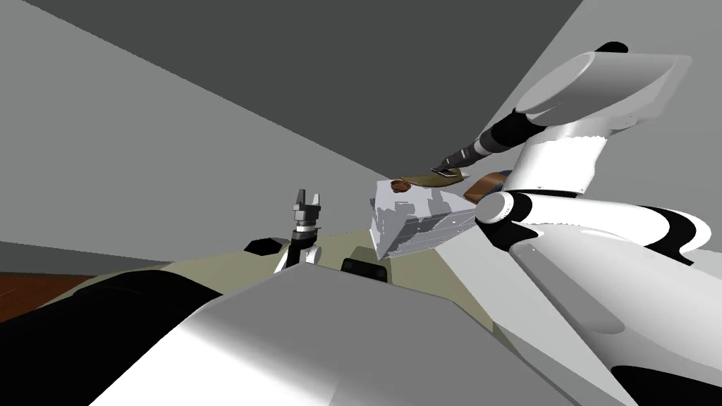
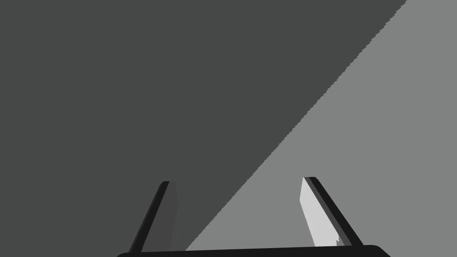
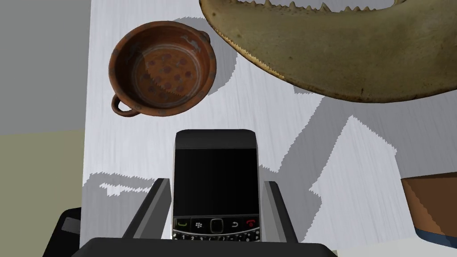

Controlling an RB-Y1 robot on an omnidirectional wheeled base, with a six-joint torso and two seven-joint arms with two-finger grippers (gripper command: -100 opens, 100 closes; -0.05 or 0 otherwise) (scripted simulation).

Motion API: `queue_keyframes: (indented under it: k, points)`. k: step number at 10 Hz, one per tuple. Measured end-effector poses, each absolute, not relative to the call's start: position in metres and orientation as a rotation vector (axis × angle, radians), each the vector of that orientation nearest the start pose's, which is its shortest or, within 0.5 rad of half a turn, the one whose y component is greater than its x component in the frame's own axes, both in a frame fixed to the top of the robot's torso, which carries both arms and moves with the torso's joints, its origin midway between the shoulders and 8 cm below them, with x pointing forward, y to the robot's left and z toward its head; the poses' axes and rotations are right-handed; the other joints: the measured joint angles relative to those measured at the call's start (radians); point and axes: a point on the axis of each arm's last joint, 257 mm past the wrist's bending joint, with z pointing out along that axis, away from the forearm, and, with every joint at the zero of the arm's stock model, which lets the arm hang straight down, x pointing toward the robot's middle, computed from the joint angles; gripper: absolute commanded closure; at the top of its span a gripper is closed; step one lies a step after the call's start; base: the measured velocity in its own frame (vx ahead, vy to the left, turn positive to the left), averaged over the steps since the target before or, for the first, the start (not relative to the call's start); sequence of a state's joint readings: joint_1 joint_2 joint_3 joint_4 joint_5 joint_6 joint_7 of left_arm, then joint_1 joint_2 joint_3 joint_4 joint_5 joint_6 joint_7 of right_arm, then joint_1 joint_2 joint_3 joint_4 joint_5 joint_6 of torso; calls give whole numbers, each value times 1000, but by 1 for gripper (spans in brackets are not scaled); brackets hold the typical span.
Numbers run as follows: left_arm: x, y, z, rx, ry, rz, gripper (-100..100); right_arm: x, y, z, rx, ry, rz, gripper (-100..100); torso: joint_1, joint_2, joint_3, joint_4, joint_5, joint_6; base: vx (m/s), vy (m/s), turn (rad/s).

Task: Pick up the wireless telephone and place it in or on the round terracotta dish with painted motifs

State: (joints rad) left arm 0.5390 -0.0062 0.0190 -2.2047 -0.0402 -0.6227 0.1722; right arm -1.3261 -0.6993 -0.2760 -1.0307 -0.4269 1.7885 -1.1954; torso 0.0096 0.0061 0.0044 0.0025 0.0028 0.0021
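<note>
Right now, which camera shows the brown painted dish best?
The right wrist view: the dish is seen from above, whole, with its spots and loop handle, beyond the phone in the right gripper. The head view gives it as a small brown patch on the white cabinet. The left gripper points elsewhere.

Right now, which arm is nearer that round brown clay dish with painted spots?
Right. The right gripper, shut on a black keypad phone, hovers just short of the dish; the left gripper stands open, off beside the white cabinet.
</note>
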Motion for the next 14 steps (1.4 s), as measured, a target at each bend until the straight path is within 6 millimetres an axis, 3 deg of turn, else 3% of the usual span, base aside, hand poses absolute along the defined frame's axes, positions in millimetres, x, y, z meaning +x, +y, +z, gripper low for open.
queue_keyframes:
  k: [6, 7, 9, 14]
  points:
    - [333, 284, 2, -687, 580, -1411, 0, 596, -371, 147, -2867, -265, -1328, 100, -3, -5, -3, -2, -2, -1, 9, 93, -16]
    - [333, 284, 2, -687, 580, -1411, 0, 599, -374, 145, -2863, -230, -1334, 100, -1, -10, -6, -4, -2, -2, 107, 77, 79]
    - [333, 284, 2, -687, 580, -1411, 0, 603, -376, 122, -2871, -185, -1290, 100, -7, -14, -9, -5, -3, -2, 80, 27, 61]
    - [333, 284, 2, -687, 580, -1411, 0, 607, -380, 54, -2922, -134, -1120, 100, -11, -15, -11, -6, -5, -4, 79, -3, 55]
